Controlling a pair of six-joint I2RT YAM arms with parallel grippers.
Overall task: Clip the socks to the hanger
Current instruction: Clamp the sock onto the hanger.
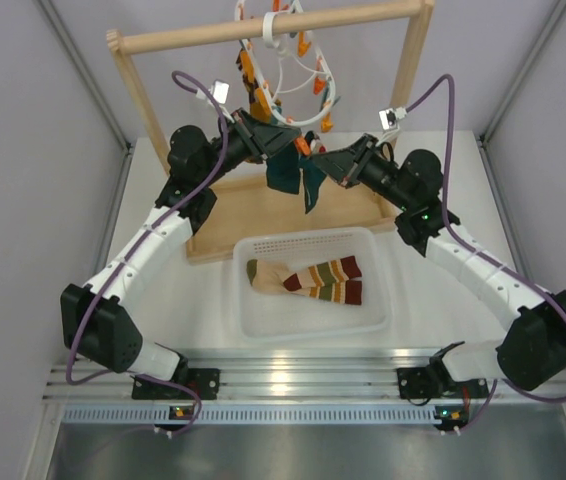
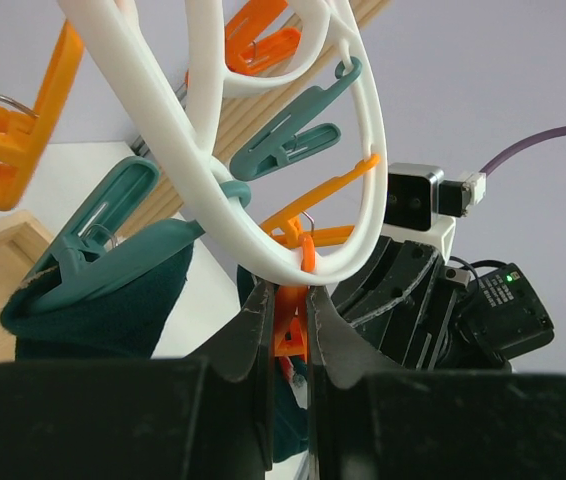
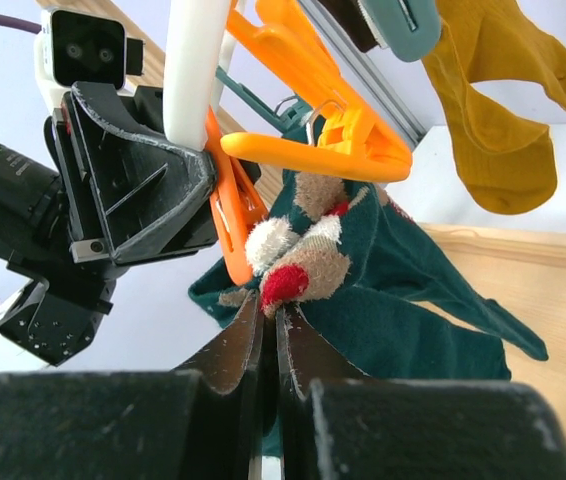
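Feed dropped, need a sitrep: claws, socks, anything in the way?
Left claw shut on orange clip under hanger. Right claw shut on teal sock. Striped socks in basket. No obstruction seen.

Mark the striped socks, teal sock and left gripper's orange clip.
striped socks [image 1: 313, 280]: top view, middle of the pair.
teal sock [image 3: 413, 290]: right wrist view, plain fabric.
orange clip [image 2: 291, 322]: left wrist view, its pinched end.
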